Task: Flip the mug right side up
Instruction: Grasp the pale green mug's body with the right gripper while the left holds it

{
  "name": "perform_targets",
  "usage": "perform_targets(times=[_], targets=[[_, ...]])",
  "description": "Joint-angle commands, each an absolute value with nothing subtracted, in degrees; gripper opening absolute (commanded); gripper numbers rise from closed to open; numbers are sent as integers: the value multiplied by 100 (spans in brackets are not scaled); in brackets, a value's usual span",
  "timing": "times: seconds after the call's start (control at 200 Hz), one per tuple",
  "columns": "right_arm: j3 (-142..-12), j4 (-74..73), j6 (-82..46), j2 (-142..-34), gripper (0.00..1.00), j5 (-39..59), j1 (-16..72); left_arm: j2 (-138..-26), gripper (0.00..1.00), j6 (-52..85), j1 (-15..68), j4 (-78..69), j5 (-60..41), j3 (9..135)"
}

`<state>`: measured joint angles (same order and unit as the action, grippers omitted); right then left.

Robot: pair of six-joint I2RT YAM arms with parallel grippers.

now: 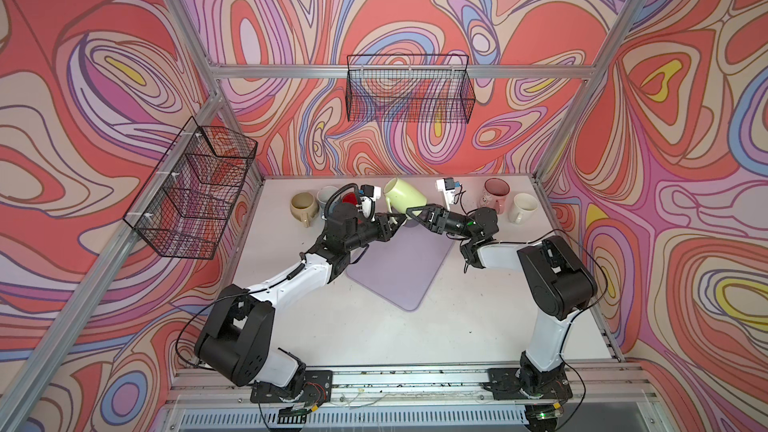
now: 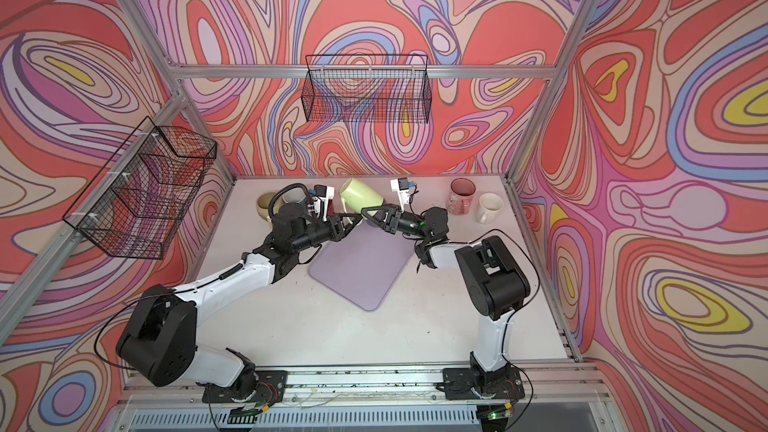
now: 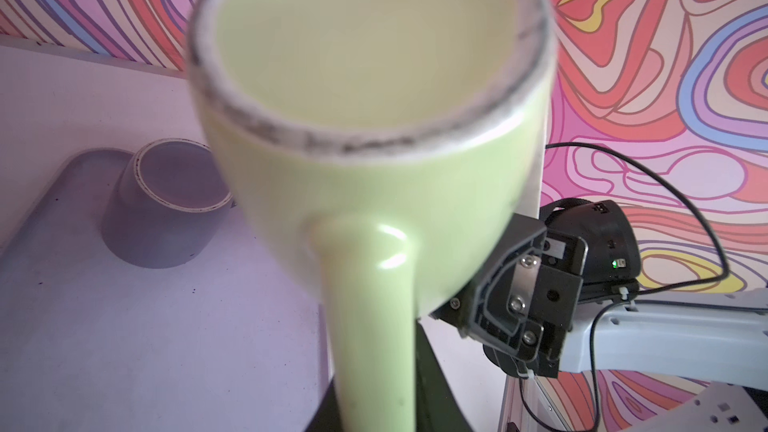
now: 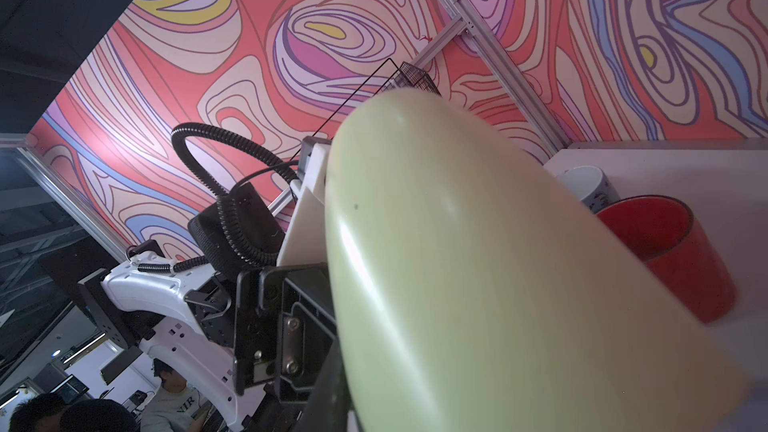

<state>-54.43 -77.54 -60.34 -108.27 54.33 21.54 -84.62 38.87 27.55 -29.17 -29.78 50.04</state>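
Observation:
A light green mug (image 1: 405,197) (image 2: 360,195) hangs tilted above the back end of the lilac mat (image 1: 399,272), held between both arms. Its base points up and to the left; its mouth points down toward the right arm. The left wrist view shows the rough foot ring of the mug (image 3: 374,118). My left gripper (image 1: 398,218) (image 3: 374,409) is shut on its handle. My right gripper (image 1: 414,211) (image 2: 368,211) is closed on the wall at the lower rim. In the right wrist view the mug (image 4: 478,284) hides one of the fingers (image 4: 328,392).
A grey mug (image 3: 166,209) stands mouth-down on the mat below. Beige (image 1: 303,204), pale (image 1: 328,195) and red (image 1: 351,198) mugs stand at the back left. Pink (image 1: 496,195) and cream (image 1: 523,205) mugs stand at the back right. Wire baskets (image 1: 409,89) (image 1: 195,189) hang on the walls.

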Motion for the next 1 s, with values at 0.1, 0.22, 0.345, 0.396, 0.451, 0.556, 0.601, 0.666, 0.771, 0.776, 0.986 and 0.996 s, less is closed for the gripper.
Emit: perform_targets(times=[0.1,0.22,0.345,0.396,0.451,0.556,0.601,0.666,0.771,0.776,0.986,0.996], targets=[[-5667,-8018,-6122,-10781,0,5014,2261,-8811,27,3927,2735,-3108,-2408,4572],[-5735,-7879,-6068,-10801,0,4945,2267,-8883,32,4044,2736,-3229,-2406,4468],[-5714,-7611,-5875,-10748,0,4843,2268,-8940,41,4135,2735,-3331,-2435,4425],[-5705,-7430,-5756,-10724,0,4807,2268,-8941,44,4151,2742,-3345,-2425,4413],[-5691,-7189,-5611,-10697,0,4774,2268,-8931,46,4140,2735,-3312,-2395,4399],[-5669,-6603,-5266,-10634,0,4656,2268,-8825,49,4060,2734,-3190,-2309,4368],[-5659,-6284,-5107,-10591,0,4583,2267,-8761,50,4010,2741,-3090,-2261,4369],[-5643,-5978,-4919,-10541,0,4464,2265,-8673,50,3932,2739,-2959,-2199,4368],[-5667,-5520,-4660,-10469,0,4354,2263,-8528,51,3802,2719,-2755,-2093,4381],[-5672,-5485,-4646,-10464,0,4348,2265,-8523,51,3791,2722,-2744,-2092,4383],[-5856,-4060,-3948,-10183,0,4177,2266,-8190,53,3519,2598,-2345,-1945,4505],[-5865,-3977,-3907,-10186,0,4164,2265,-8176,53,3501,2587,-2307,-1950,4519]])
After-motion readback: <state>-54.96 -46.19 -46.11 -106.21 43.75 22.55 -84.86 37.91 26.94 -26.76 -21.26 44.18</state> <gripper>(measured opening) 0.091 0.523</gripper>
